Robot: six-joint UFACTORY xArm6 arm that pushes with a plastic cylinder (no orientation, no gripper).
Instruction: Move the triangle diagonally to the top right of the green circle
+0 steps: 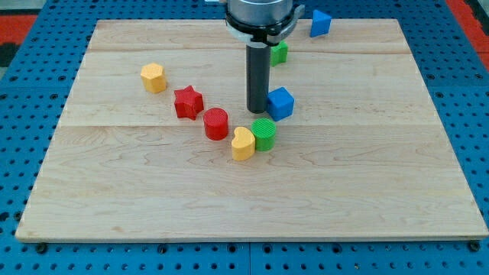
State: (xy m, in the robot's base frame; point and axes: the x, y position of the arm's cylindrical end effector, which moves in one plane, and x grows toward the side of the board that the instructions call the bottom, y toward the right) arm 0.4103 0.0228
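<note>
The blue triangle (320,23) lies at the view's top edge of the board, right of centre. The green circle (264,134) sits near the board's middle, touching a yellow heart (243,143) on its left. My tip (256,112) rests on the board just above the green circle and right beside the left face of a blue cube (280,103). The tip is far below and to the left of the triangle.
A green block (280,52), partly hidden behind the rod, lies between the triangle and the blue cube. A red cylinder (216,124), a red star (188,101) and a yellow hexagon (153,77) run up to the left. The wooden board (382,191) ends on blue pegboard.
</note>
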